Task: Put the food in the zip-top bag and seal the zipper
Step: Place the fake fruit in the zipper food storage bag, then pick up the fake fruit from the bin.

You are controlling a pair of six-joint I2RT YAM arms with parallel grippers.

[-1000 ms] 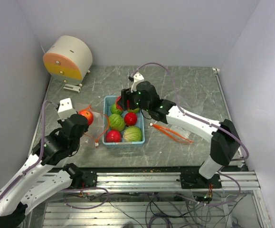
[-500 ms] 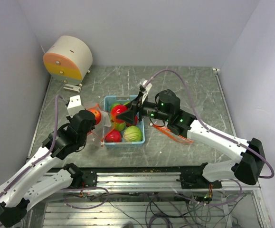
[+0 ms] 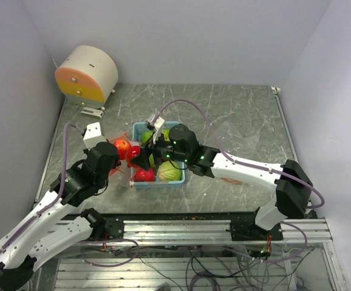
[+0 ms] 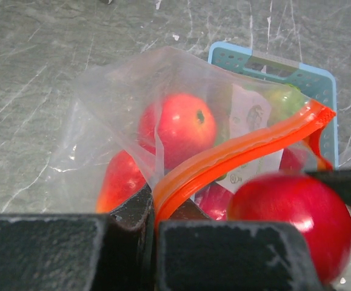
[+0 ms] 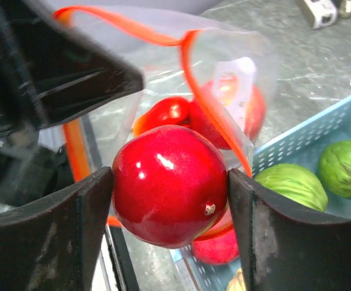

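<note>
My right gripper (image 5: 170,188) is opening around a glossy red fruit (image 5: 170,185) at the mouth of the clear zip-top bag (image 4: 133,103); the fruit also shows in the left wrist view (image 4: 290,221) and the top view (image 3: 133,151). My left gripper (image 4: 151,209) is shut on the bag's red-orange zipper strip (image 4: 236,154) and holds the mouth up. Red fruits (image 4: 176,128) lie inside the bag. Green melons (image 3: 170,172) and a red fruit (image 3: 143,175) sit in the light blue basket (image 3: 140,127).
A round beige and orange device (image 3: 87,74) stands at the back left. A second orange-edged bag (image 3: 231,180) lies under the right arm, right of the basket. The walls close in on both sides.
My right gripper has carried the red fruit left from over the basket to the bag's mouth. My left gripper keeps its hold on the bag, shifted only slightly.
</note>
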